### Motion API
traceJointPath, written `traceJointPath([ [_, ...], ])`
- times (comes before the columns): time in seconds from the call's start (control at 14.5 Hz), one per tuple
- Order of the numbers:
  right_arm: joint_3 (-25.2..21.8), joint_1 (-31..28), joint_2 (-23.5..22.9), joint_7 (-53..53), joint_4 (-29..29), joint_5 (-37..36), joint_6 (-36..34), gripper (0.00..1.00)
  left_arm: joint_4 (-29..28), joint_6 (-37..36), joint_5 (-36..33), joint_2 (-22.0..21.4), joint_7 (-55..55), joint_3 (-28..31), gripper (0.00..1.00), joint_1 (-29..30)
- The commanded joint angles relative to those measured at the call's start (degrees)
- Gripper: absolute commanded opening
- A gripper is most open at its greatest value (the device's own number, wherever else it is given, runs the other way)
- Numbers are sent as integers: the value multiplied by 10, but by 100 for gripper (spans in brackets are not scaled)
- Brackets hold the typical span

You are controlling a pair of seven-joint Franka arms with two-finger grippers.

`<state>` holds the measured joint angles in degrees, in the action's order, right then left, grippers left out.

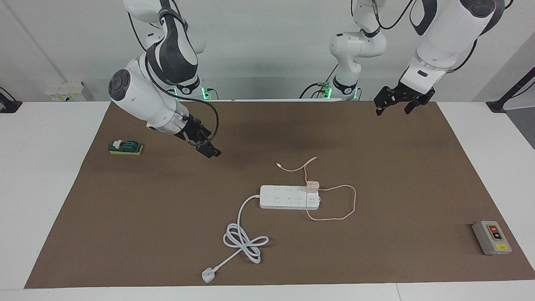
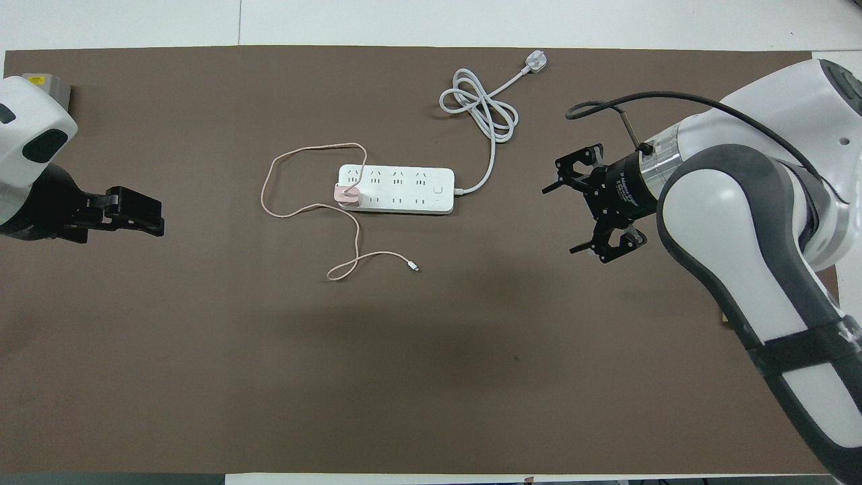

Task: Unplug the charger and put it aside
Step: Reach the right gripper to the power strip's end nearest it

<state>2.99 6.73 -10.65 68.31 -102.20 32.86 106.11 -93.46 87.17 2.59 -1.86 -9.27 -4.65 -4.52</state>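
Note:
The charger, a small pale pink cube, sits plugged into the long white power strip at the strip's end toward the left arm. It also shows in the overhead view on the strip. Its thin pink cable loops on the mat beside the strip. My right gripper is open in the air over bare mat, toward the right arm's end from the strip; it also shows in the overhead view. My left gripper is open, raised over the mat's edge near the left arm's base, and it waits.
The strip's thick white cord coils farther from the robots and ends in a plug. A grey switch box lies at the left arm's end. A green switch on a yellow base lies at the right arm's end. A brown mat covers the table.

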Motion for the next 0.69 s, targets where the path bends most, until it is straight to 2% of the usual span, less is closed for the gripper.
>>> traceJointPath([
  [0.0, -1, 3, -38, 32, 12, 65, 28, 100, -7, -6, 8, -10, -5, 3, 100, -1],
  [0.35, 0, 33, -126, 90, 45, 162, 115, 100, -7, -6, 8, -10, -6, 3, 100, -1],
  [0.48, -1, 45, -146, 97, 47, 206, 138, 100, -7, -5, 8, -10, -6, 3, 100, -1],
  [0.62, -1, 57, -159, 97, 53, 208, 147, 100, -7, -6, 8, -10, -5, 3, 100, -1],
])
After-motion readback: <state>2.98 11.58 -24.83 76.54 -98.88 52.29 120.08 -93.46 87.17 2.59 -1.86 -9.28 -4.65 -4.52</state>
